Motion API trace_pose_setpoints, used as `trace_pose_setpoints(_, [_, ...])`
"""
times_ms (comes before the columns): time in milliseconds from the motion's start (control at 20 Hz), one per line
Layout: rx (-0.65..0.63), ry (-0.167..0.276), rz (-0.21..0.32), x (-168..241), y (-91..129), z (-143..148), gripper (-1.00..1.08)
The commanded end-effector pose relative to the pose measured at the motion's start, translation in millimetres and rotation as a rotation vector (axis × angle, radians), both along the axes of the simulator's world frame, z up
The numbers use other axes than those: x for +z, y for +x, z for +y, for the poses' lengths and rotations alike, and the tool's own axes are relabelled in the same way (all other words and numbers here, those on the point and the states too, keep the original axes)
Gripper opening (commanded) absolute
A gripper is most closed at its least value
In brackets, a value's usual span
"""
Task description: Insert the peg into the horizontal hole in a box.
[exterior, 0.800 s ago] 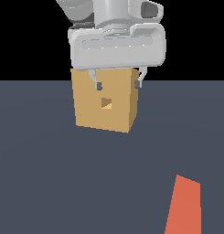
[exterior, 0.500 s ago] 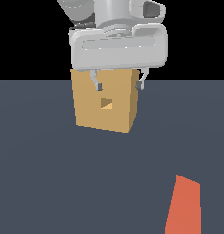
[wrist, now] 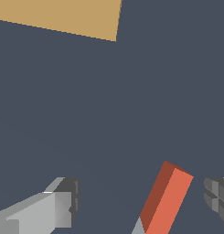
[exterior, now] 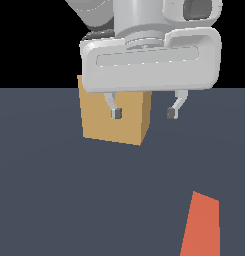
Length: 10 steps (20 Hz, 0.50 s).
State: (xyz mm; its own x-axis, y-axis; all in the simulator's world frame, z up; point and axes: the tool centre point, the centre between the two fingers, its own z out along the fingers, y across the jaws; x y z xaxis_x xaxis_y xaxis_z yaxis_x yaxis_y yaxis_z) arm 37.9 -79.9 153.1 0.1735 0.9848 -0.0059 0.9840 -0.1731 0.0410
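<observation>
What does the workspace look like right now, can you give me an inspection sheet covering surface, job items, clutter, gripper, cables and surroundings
Surface: dark blue-grey floor, flat and plain.
Job's things: tan box resting on the floor; its hole is hidden behind a fingertip in the exterior view. Orange-red peg lies on the floor, apart from the box, ungripped; a grey part shows at one end in the wrist view.
Clutter: nothing seen.
Gripper: gripper open, empty, above the floor, fingers spread with the peg showing between them in the wrist view.
Cables: nothing seen.
Surroundings: black background.
</observation>
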Motion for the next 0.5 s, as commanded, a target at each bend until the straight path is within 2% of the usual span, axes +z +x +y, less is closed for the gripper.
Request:
trace_pose_setpoints(0, [-0.062, 0.002, 0.006, -13, 5, -29, 1.00])
trace_pose_setpoints(450, [-0.308, 0.014, 0.026, -62, 9, -144, 1.00])
